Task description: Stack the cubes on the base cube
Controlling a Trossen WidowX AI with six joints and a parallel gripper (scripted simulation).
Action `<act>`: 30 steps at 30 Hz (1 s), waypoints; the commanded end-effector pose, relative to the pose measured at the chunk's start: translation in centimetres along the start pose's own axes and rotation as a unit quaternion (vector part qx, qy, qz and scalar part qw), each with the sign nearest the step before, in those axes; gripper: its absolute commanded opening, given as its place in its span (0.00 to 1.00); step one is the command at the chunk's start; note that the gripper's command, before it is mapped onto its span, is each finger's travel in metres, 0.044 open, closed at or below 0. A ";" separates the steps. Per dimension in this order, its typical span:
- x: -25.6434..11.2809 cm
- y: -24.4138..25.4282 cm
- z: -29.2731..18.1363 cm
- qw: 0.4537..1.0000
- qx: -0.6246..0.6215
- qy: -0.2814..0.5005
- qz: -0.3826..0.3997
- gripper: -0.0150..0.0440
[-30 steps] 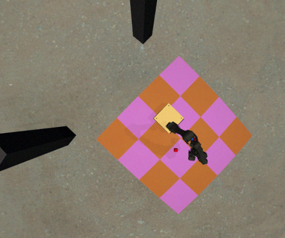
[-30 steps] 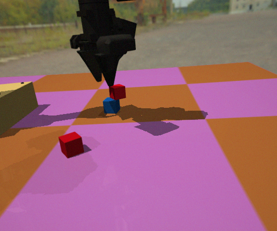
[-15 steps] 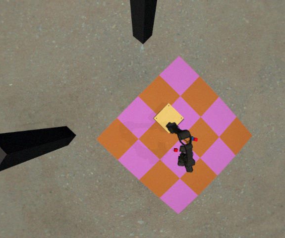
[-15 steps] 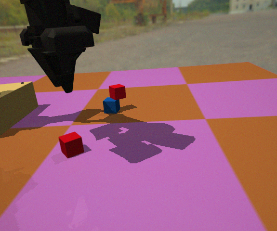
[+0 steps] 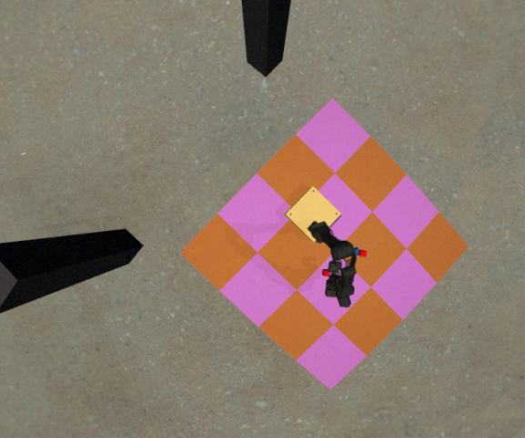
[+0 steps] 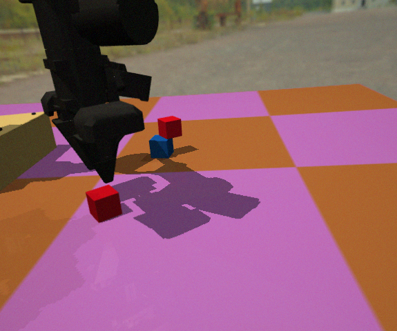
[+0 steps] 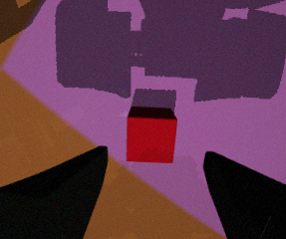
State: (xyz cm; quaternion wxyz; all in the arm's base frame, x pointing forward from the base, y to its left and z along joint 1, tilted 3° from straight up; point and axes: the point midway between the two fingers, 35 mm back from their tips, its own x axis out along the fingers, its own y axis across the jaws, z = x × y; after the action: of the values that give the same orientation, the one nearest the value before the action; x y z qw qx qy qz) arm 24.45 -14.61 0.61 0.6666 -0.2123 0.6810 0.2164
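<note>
The blue base cube stands on an orange square. One red cube rests on top of it, offset over one corner and overhanging; it looks level. The other red cube lies flat on a pink square, apart from the base. My gripper is open and empty, pointing down above this loose cube. In the wrist view the cube shows between and slightly ahead of the fingertips, with space on both sides. The fingertips are hard to make out in the top view.
The arm stands on a yellow mounting block on the pink and orange checkered mat. Two large black tapered shapes show at the top and left of the top view. The arm's shadow falls beside the loose cube.
</note>
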 end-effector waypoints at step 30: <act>4.2 0.2 -0.2 1.000 -0.003 0.004 0.002 0.44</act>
State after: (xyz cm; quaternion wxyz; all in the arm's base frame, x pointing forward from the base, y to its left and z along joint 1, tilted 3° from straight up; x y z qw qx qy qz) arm 24.17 -14.51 -3.46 0.6651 -0.2106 0.6825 0.2182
